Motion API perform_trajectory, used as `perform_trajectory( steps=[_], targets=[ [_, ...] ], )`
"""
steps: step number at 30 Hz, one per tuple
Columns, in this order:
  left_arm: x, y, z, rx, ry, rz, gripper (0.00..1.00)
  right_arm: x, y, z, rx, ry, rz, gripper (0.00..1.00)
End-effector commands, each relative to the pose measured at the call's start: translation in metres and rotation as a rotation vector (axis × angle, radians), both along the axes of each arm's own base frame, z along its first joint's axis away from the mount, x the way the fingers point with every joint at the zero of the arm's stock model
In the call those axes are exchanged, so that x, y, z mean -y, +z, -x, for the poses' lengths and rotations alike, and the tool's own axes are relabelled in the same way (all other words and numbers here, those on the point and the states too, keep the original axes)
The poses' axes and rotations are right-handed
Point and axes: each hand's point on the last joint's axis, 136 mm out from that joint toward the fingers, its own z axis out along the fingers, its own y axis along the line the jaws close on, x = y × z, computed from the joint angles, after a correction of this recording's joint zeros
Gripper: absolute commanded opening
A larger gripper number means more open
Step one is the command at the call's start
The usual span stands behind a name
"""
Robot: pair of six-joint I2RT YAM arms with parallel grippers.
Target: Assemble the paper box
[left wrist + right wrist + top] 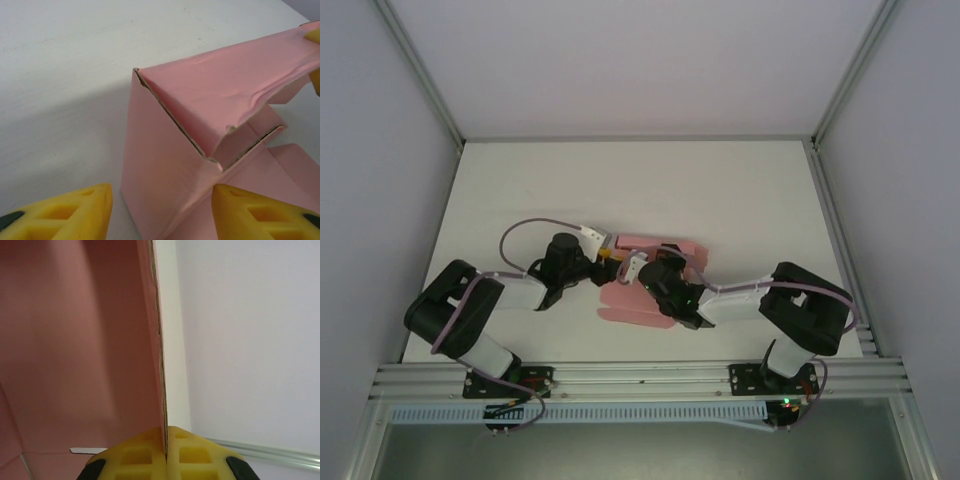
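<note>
The pink paper box [632, 302] lies half folded in the middle of the table, between the two arms. In the left wrist view a raised corner of the paper box [165, 165] stands between my left gripper's [161, 192] yellow fingers [75, 215]; the jaws are open, the left finger apart from the card and the right one at its panel. My left gripper [613, 256] is at the box's left end. My right gripper [166, 435] is shut on the edge of an upright pink panel [75, 340]. My right gripper [660, 268] reaches the box from the right, and both of its fingers [314, 37] pinch the long flap's far end.
The white table [620, 180] is bare behind the box up to the back wall. Grey side walls close in left and right. An aluminium rail [640, 375] runs along the near edge by the arm bases.
</note>
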Motion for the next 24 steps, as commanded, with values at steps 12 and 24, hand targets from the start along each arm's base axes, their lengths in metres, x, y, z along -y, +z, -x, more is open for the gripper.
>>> perform_trajectory(
  steps=[12,24],
  targets=[
    [-0.02,-0.005,-0.026,0.15,0.259,-0.112,0.12,0.0,-0.013,0.021,-0.065,0.005,-0.035,0.0],
    [-0.07,-0.027,-0.046,0.203,0.71,-0.369,0.0,0.007,-0.017,0.025,-0.099,-0.027,-0.065,0.0]
  ],
)
